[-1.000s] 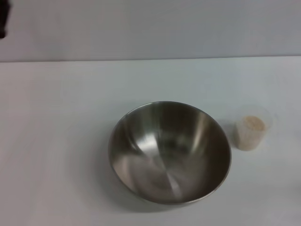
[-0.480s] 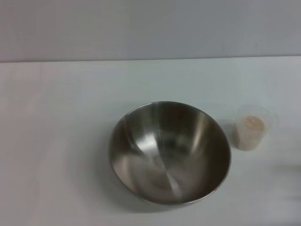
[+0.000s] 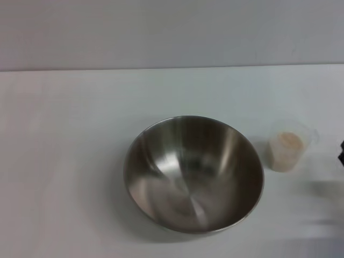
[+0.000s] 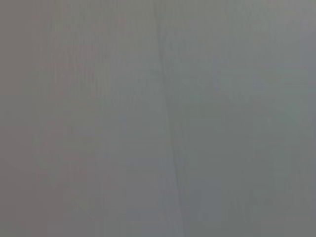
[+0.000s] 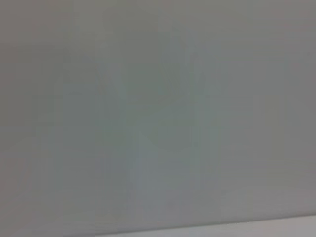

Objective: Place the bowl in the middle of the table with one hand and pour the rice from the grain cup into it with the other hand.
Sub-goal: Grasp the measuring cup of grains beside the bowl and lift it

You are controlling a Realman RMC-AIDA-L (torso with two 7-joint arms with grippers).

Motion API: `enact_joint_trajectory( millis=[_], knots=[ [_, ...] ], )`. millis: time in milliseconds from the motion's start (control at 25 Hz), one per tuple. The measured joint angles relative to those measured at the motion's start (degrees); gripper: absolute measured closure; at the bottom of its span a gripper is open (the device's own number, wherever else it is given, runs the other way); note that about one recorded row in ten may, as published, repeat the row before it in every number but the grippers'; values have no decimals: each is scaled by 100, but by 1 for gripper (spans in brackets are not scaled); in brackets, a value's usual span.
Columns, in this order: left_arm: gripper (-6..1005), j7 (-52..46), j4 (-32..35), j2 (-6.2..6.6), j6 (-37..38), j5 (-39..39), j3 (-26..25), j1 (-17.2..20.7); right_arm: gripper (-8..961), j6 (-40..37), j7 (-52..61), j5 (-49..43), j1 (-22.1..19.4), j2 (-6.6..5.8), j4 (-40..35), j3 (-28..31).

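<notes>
Jaws' state cannot be told; bowl (image 3: 194, 174) beside grain cup (image 3: 289, 145) on white table (image 3: 64, 161).

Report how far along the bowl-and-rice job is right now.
Done: the bowl sits empty near the middle of the table. In hand: a dark sliver, probably the right arm, shows at the head view's right edge by the grain cup. Left: the rice is in the upright cup, ungrasped and unpoured. The left arm is unseen.
</notes>
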Motion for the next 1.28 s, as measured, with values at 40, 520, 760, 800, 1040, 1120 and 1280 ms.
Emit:
enact_joint_trajectory(
  millis=[40,520,760,800,1040,1120,1280],
  knots=[
    [216,0,1,0,0,0,1,-6,135,113,4,-36,36,2,9,-3],
    [216,-6,18,0,15,-26,20,18,134,797,26,-315,309,-8,46,-3],
    [216,-9,27,0,23,-34,22,15,135,816,10,-358,323,-2,64,-3],
    [216,-9,28,0,25,-34,22,10,135,819,15,-358,326,-2,65,-3],
    [216,-10,29,0,30,-34,22,-3,134,921,25,-358,404,-2,66,-3],
    [216,-10,29,0,30,-34,22,-3,134,987,25,-358,440,-2,65,-2],
    [216,-10,29,0,35,-33,22,22,134,1037,25,-358,479,0,36,50]
  ],
)
